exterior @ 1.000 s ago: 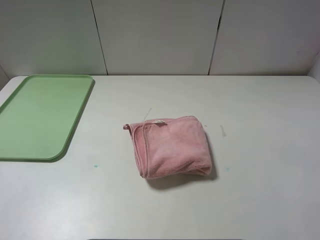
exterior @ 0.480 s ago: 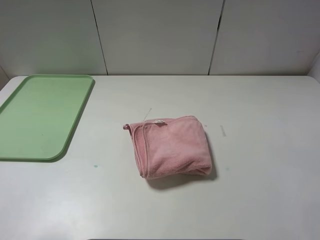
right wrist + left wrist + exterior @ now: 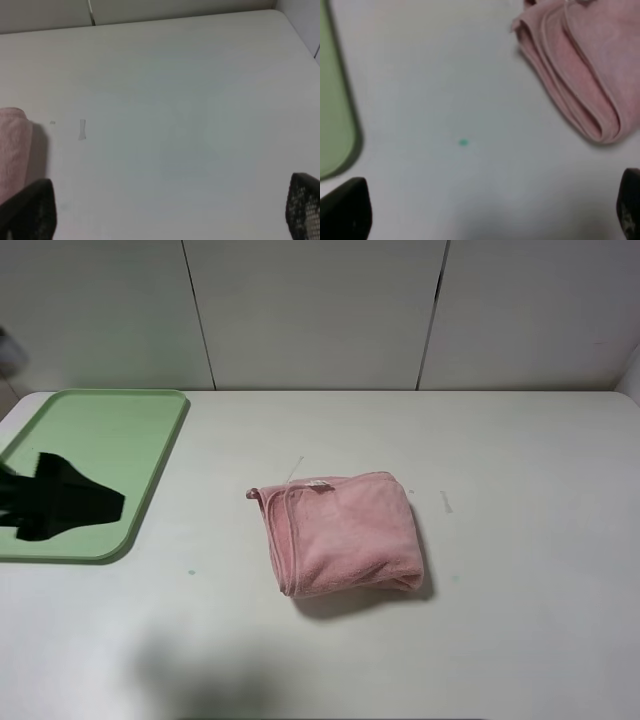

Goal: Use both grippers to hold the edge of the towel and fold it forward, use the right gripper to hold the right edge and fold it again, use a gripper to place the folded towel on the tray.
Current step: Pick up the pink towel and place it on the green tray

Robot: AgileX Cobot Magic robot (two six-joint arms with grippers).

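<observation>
The pink towel [image 3: 343,533] lies folded into a thick square at the middle of the white table. It also shows in the left wrist view [image 3: 580,75] and, at its edge only, in the right wrist view [image 3: 12,145]. The green tray [image 3: 95,440] sits flat at the far left, with nothing on it. My left gripper [image 3: 60,505] shows as a dark blur over the tray's front part, well left of the towel. In the left wrist view [image 3: 485,215] its fingertips stand wide apart and empty. My right gripper [image 3: 165,210] is open and empty, right of the towel, outside the exterior view.
A small teal mark [image 3: 191,572] and a pale scuff [image 3: 446,502] are on the table [image 3: 520,460]. White wall panels stand behind the table's far edge. The tray's corner shows in the left wrist view [image 3: 332,100].
My left gripper has come into the exterior view from the left, over the tray's front part, casting a shadow on the table's front. The towel has not moved.
</observation>
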